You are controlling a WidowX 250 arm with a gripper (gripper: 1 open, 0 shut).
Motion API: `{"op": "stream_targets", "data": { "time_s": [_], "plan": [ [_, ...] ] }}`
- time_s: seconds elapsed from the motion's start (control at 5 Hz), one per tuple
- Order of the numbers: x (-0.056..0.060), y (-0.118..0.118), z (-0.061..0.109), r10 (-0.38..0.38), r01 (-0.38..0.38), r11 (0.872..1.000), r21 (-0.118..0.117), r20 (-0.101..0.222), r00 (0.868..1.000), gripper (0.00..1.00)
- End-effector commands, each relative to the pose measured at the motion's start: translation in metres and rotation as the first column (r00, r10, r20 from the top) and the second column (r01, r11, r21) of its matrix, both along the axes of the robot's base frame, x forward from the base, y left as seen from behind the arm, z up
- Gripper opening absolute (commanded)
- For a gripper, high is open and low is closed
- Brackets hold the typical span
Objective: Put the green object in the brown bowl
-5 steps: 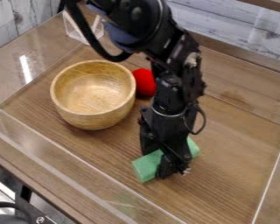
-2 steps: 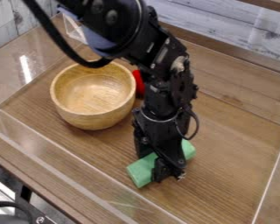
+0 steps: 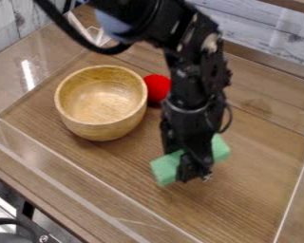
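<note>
The green object [image 3: 218, 149] is a flat light-green bar near the middle front of the wooden table, right of the bowl. My gripper [image 3: 190, 167] comes straight down onto its middle and is shut on it; the black fingers hide the bar's centre. I cannot tell whether the bar rests on the table or hangs just above it. The brown bowl [image 3: 102, 102], round, wooden and empty, stands to the left of the gripper, about a hand's width away.
A red round toy [image 3: 156, 88] lies against the bowl's right side, just behind the arm. Clear plastic walls [image 3: 41, 157] run along the table's front and left edges. A white plank wall stands at the back.
The arm has shifted to the right, away from the front edge, and the green object has moved with it in the shut gripper. The bowl and red toy stayed put.
</note>
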State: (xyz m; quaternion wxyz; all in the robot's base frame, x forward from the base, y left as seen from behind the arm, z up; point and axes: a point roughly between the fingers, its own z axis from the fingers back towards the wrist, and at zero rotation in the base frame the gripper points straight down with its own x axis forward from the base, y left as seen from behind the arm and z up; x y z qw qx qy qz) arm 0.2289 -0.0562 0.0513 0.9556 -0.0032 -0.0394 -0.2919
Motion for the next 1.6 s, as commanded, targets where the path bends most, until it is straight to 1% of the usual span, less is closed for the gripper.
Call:
{"op": "stream_targets", "data": {
  "time_s": [0.0, 0.2, 0.4, 0.8, 1.0, 1.4],
  "plan": [
    [0.004, 0.003, -0.001, -0.035, 0.036, 0.999, -0.023, 0.047, 0.998, 0.0],
    [-0.001, 0.009, -0.011, -0.054, 0.056, 0.998, -0.031, 0.043, 0.998, 0.0],
    [0.0, 0.008, -0.014, -0.048, 0.049, 0.998, -0.032, 0.04, 0.998, 0.0],
    [-0.003, 0.005, -0.015, -0.043, 0.044, 0.998, -0.036, 0.037, 0.998, 0.0],
    [-0.006, 0.001, -0.003, -0.019, 0.02, 0.999, -0.037, 0.035, 0.999, 0.0],
    [-0.013, -0.02, 0.03, 0.023, -0.02, 0.999, -0.042, 0.066, 0.998, 0.0]
  ]
}}
